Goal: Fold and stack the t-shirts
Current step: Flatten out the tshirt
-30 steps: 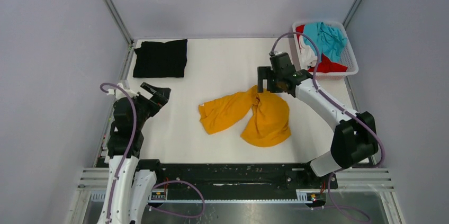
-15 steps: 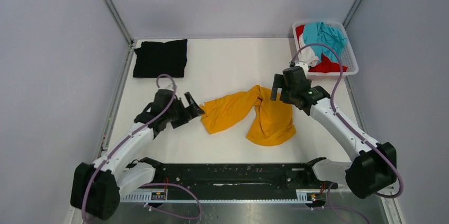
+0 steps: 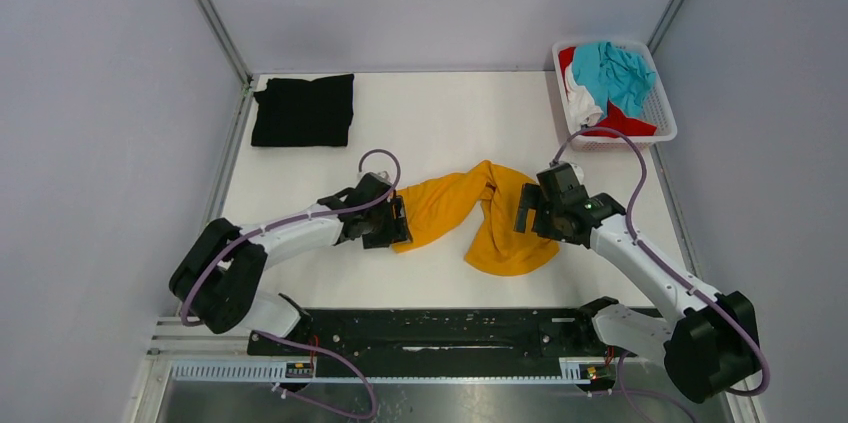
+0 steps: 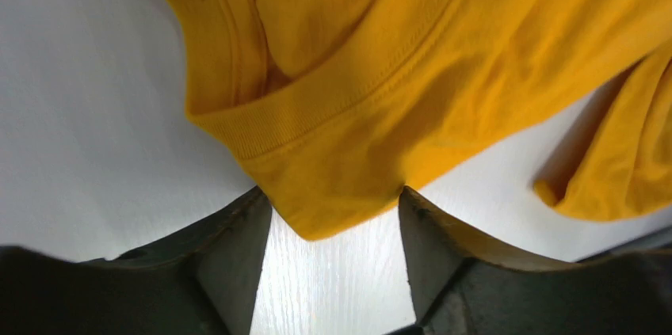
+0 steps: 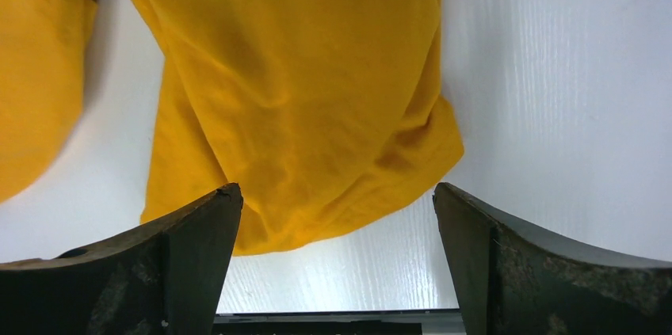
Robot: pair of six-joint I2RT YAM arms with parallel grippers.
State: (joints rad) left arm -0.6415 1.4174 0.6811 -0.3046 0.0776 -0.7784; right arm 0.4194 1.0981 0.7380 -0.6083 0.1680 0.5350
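Left tool: jaws apart at a moderate width and holding nothing. A corner of the orange-yellow shirt, just below its ribbed neckband, lies between the two fingers on the worktop. In my judgement the tool is placed to pinch that corner.

Right tool: jaws spread wide, nothing held. The opposite end of the same shirt lies between the fingers, its edge reaching only part of the way in. This looks like the matching grip point, so that both arms can lift and spread the garment.

The shirt itself is crumpled and twisted in a rough arch at mid-worktop, between the two tools. It is not yet laid flat, so folding of this item has not begun.

A black shirt lies folded flat at the far left corner, well apart from the arms; it probably marks where the stack is to be built.

Container: a white slotted basket at the far right corner holds a teal shirt on top, with a red shirt and a white shirt bunched beneath and beside it. All three are unfolded.
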